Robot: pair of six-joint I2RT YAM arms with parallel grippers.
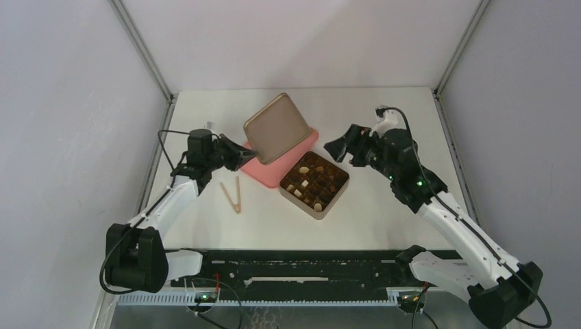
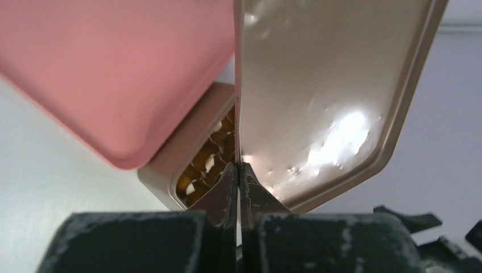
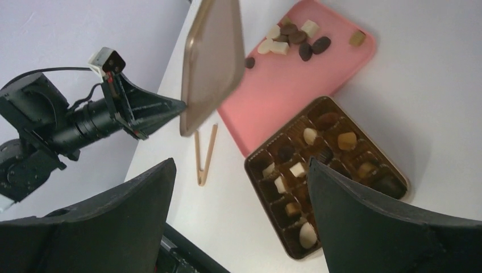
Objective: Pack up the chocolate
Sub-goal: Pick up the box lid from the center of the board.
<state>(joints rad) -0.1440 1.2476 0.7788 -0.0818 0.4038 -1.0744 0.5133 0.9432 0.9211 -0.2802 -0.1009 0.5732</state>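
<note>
— Lid first: the left gripper (image 1: 241, 152) pinches the tan tin lid (image 1: 277, 127) by one edge, holding it tilted above the pink tray (image 3: 284, 79).
— Its wrist view shows the fingers (image 2: 224, 187) closed tight on that rim.
— Wooden tongs (image 1: 233, 195) lie on the table beside the tray. Where is the chocolate (image 3: 295, 38)?
— Only the right wrist view shows the loose pieces on the tray; others sit in the square tin's (image 1: 298, 203) gridded compartments.
— Beyond the tin hovers the right gripper (image 1: 340, 147), fingers spread wide, holding nothing.
</note>
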